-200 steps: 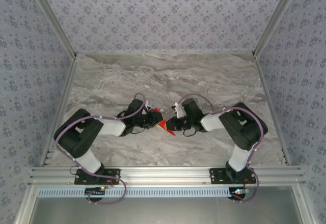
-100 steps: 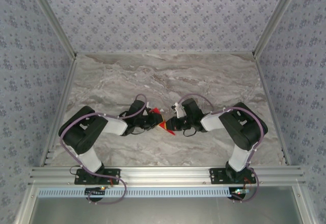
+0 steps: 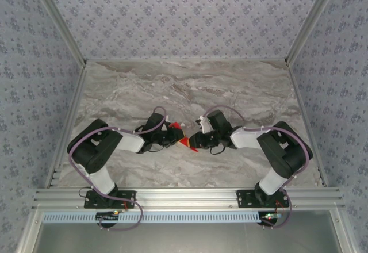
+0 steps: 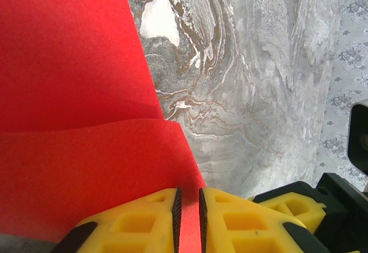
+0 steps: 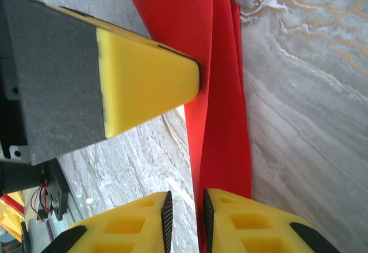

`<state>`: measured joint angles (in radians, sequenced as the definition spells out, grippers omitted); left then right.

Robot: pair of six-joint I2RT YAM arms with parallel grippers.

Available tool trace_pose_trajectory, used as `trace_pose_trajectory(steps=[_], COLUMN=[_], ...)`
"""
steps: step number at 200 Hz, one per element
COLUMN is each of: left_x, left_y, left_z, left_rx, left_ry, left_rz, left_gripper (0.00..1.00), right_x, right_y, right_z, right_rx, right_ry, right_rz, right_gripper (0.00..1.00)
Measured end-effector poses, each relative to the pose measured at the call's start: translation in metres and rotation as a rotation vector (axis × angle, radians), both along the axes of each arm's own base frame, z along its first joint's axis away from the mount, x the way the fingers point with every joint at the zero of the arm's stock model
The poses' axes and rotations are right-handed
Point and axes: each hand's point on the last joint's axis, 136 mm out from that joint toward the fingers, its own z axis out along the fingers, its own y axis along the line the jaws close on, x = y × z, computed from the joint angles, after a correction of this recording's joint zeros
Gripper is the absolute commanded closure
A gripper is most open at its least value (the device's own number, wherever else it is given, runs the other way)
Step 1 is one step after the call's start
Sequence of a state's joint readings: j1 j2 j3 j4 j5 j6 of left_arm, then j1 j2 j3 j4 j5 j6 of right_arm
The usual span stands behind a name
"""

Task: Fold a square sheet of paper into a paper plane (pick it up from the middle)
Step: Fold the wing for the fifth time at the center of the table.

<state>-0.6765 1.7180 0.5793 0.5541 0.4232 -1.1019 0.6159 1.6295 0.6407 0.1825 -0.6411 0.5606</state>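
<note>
The red sheet of paper (image 3: 185, 142), folded into a narrow layered pointed shape, rests on the table's middle between both grippers. My left gripper (image 3: 176, 133) comes in from the left. In the left wrist view the jaws (image 4: 187, 191) are slightly open at the paper's (image 4: 75, 121) lower corner, with red filling the thin gap. My right gripper (image 3: 195, 140) faces it from the right. Its jaws (image 5: 185, 194) stand slightly apart: the paper's (image 5: 221, 92) edge lies against the right pad and bare marble shows beside it. The left gripper's yellow finger (image 5: 144, 80) touches the paper higher up.
The grey marble table (image 3: 190, 86) is walled by patterned panels on three sides. An aluminium rail (image 3: 184, 194) runs along the near edge, where both arm bases are bolted. Open tabletop lies behind and to both sides of the grippers.
The right gripper's jaws have opened a little, and the right arm's elbow has swung out to the right. The left arm shifted slightly right, still at the paper.
</note>
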Motion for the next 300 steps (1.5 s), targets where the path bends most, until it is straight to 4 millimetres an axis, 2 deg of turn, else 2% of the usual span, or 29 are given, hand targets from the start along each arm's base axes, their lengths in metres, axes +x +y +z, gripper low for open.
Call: trace_pose_trajectory(steps=[57, 109, 182, 212, 256, 300], left_x=[0.000, 0.000, -0.001, 0.000, 0.001, 0.001], left_y=[0.000, 0.000, 0.000, 0.000, -0.001, -0.001], left_z=[0.000, 0.000, 0.000, 0.000, 0.000, -0.001], left_rx=[-0.002, -0.002, 0.001, 0.002, 0.003, 0.006], left_ry=[-0.001, -0.001, 0.002, 0.003, 0.005, 0.008], left_rz=[-0.004, -0.004, -0.004, -0.004, -0.004, -0.004], left_gripper=[0.80, 0.80, 0.81, 0.81, 0.81, 0.81], right_x=[-0.006, -0.008, -0.010, -0.013, -0.015, -0.015], right_y=[-0.006, -0.006, -0.009, -0.013, -0.016, -0.016], right_z=[-0.012, -0.021, -0.014, -0.012, -0.017, -0.022], right_rx=[-0.042, -0.048, -0.060, -0.076, -0.100, -0.110], right_ry=[0.034, 0.064, 0.055, 0.046, 0.051, 0.065], right_rz=[0.005, 0.013, 0.020, 0.029, 0.034, 0.038], right_gripper=[0.89, 0.89, 0.82, 0.83, 0.89, 0.88])
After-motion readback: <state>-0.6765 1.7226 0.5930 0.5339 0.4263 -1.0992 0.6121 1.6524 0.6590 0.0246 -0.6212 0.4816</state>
